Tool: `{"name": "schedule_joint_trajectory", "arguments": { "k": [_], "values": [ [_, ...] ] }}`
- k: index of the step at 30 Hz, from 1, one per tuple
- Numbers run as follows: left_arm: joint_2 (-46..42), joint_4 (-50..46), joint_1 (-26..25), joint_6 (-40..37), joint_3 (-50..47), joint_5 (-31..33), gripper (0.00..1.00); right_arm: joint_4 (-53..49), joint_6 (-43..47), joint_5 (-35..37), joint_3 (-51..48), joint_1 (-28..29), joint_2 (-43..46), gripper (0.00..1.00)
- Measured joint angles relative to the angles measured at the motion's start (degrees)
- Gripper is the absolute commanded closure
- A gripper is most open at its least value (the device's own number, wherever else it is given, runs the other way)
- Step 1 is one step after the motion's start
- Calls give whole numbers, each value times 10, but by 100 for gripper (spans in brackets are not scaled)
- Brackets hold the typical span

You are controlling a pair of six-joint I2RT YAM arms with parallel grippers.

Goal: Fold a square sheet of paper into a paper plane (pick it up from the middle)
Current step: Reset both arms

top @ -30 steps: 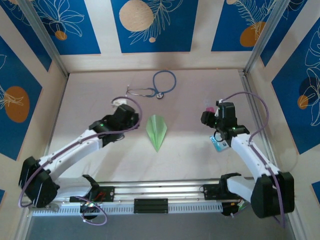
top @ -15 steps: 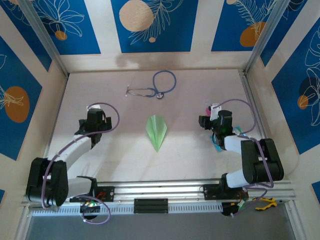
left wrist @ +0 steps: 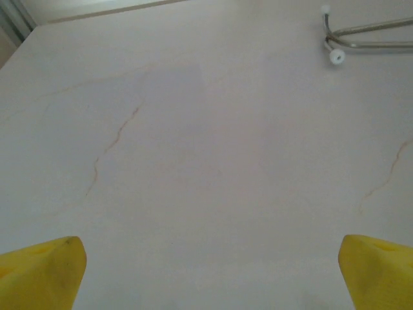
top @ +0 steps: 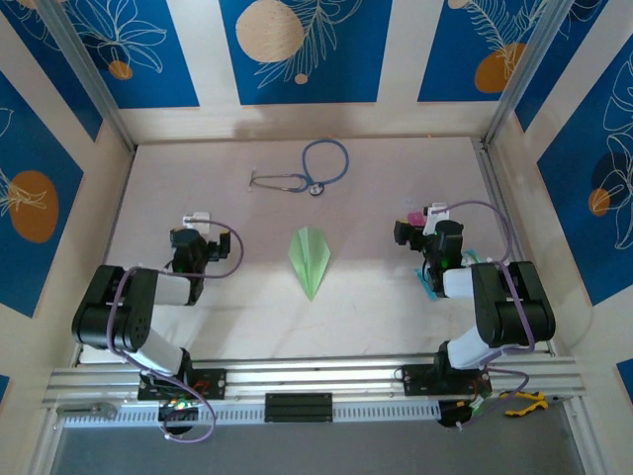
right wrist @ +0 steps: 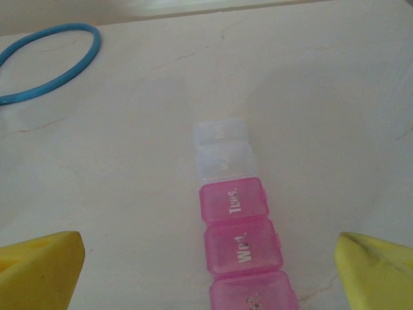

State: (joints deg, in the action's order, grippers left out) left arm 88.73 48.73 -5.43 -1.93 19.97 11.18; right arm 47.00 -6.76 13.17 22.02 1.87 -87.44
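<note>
The square sheet of paper lies folded into the paper plane (top: 310, 259), a narrow pale green dart with a centre crease and its tip towards the near edge, flat at mid-table. No gripper touches it. My left gripper (top: 194, 226) rests well to its left; in the left wrist view my left gripper (left wrist: 210, 281) is open over bare table. To the plane's right sits my right gripper (top: 422, 222). In the right wrist view my right gripper (right wrist: 208, 271) is open, with a pink-and-white pill box (right wrist: 236, 226) lying on the table between the wide-apart fingers, untouched.
A blue stethoscope (top: 307, 170) lies at the back centre; its metal end (left wrist: 352, 32) and blue tube (right wrist: 51, 61) show in the wrist views. A teal-and-white packet (top: 428, 288) peeks out beside the right arm. Wooden walls enclose the table on three sides.
Both grippers have come down lower, and the left one has moved left, away from the plane. The right gripper has opened wider. The plane has not moved.
</note>
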Motion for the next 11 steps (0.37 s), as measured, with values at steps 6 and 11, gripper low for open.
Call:
{"name": "schedule_joint_trajectory", "arguments": {
  "k": [6, 11],
  "values": [
    [6, 39, 7, 5, -5, 4, 0, 0, -3, 6, 0, 0, 0, 1],
    [6, 55, 7, 5, -5, 4, 0, 0, -4, 6, 0, 0, 0, 1]
  ]
}}
